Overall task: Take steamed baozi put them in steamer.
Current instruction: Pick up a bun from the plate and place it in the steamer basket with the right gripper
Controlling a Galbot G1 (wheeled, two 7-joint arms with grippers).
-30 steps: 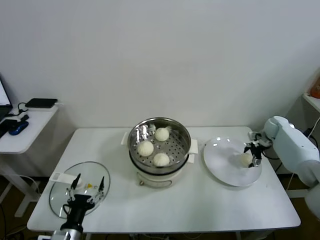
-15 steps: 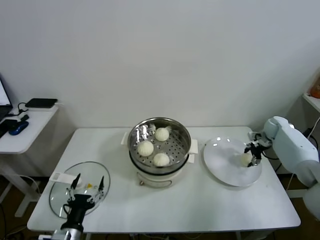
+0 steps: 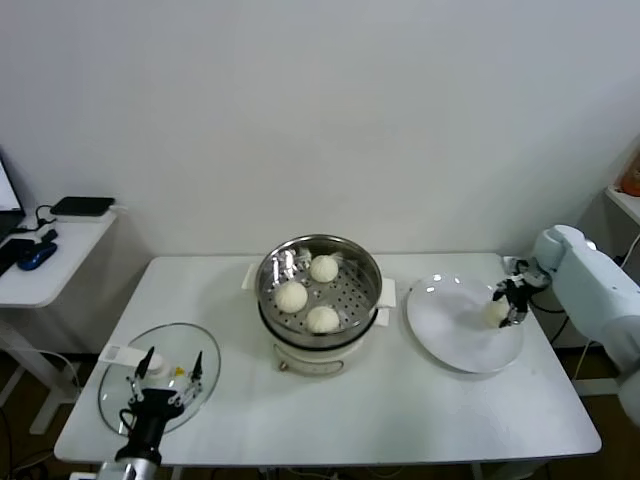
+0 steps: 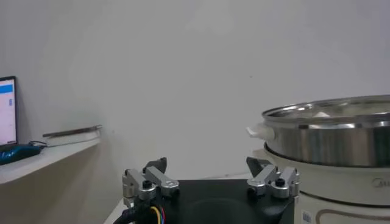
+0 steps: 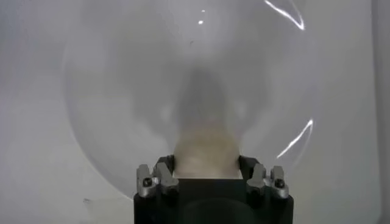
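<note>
White counter [image 3: 400, 400] is carrying everything; its front strip and the stretch between steamer and lid are lying bare, and the right front corner past the plate is bare too. Steamer [image 3: 320, 290] is sitting mid-counter on its white pot base, rim open on top. Three steamed baozi are resting on its perforated floor: one at the back [image 3: 323, 268], one at the left [image 3: 291, 296], one at the front [image 3: 322, 319], all apart from each other, with the right side of the floor showing bare holes. Round white plate [image 3: 450, 335] is lying just right of the steamer, its far edge near the counter's right edge; most of its surface is showing bare.

Right tool [image 3: 505, 305] is reaching over the plate's right part, its fingers [image 5: 159, 176] set wide apart on both sides of the fourth baozi [image 5: 206, 152], gripping it; whether the bun is touching the plate is not clear.

Glass lid [image 3: 185, 355] is lying flat at the counter's front left corner, overhanging close to the edge. Left tool [image 3: 158, 400] is hanging over the lid at the front edge, fingers [image 4: 148, 181] spread wide, holding nothing, well apart from the steamer
</note>
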